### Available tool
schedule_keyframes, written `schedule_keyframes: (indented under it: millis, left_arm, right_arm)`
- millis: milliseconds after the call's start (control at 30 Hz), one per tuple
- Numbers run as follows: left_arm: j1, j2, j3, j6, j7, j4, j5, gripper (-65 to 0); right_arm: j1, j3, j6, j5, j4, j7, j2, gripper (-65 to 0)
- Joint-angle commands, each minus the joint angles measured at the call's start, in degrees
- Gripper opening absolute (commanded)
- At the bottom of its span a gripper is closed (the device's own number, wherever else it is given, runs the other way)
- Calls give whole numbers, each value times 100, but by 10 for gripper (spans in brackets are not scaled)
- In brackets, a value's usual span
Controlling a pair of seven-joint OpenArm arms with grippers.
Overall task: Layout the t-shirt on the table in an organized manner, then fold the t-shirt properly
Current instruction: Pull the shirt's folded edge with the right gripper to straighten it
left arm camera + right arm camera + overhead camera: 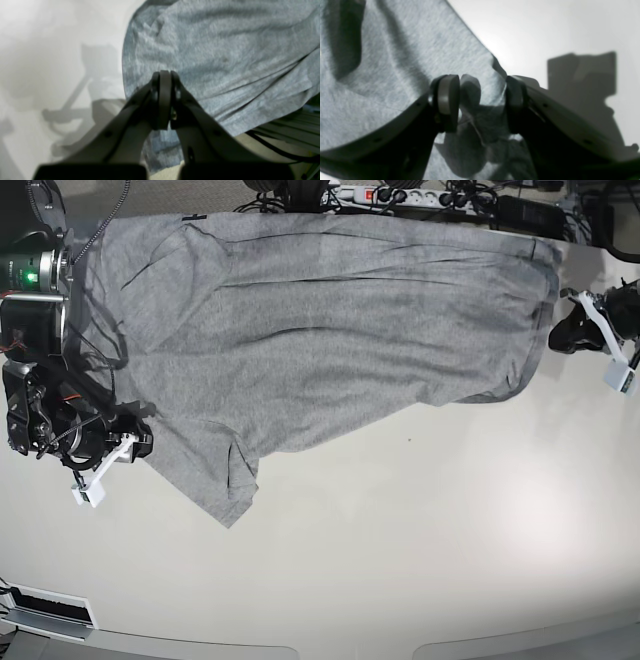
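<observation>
- Spreading across the far half of the glossy off-white curved-edge table (420, 520): heather-grey soft cotton t-shirt (320, 330), plain side up, rippled, no lettering visible.
- Left gripper (165, 77) closed and empty above the shirt's edge.
- Right gripper (481, 97) spread wide, straddling a bunched fold.

Soft wrist views; hard shadows
</observation>
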Motion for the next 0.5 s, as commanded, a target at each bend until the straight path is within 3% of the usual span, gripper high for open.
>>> schedule_keyframes:
  millis: [0,100,233,433,467]
  left_arm:
    - [-31,-125,-55,-22,-107,68,-101,-650]
    - [-33,-125,-55,-22,-107,68,-103,-650]
    - [-35,-125,-55,-24,-111,68,-105,-650]
    - [-33,-125,-55,-22,-107,68,-105,-650]
    - [-33,-127,-55,-22,-109,68,-107,-650]
  right_arm:
    - [136,28,11,-7,74,24,144,-335]
    - [111,28,4,-116,74,15,151,-335]
    - [63,28,-374,-396,74,20,160,-335]
    - [0,28,-208,-328,74,96,131,-341]
    - [-17,28,-208,-326,74,133,125,-375]
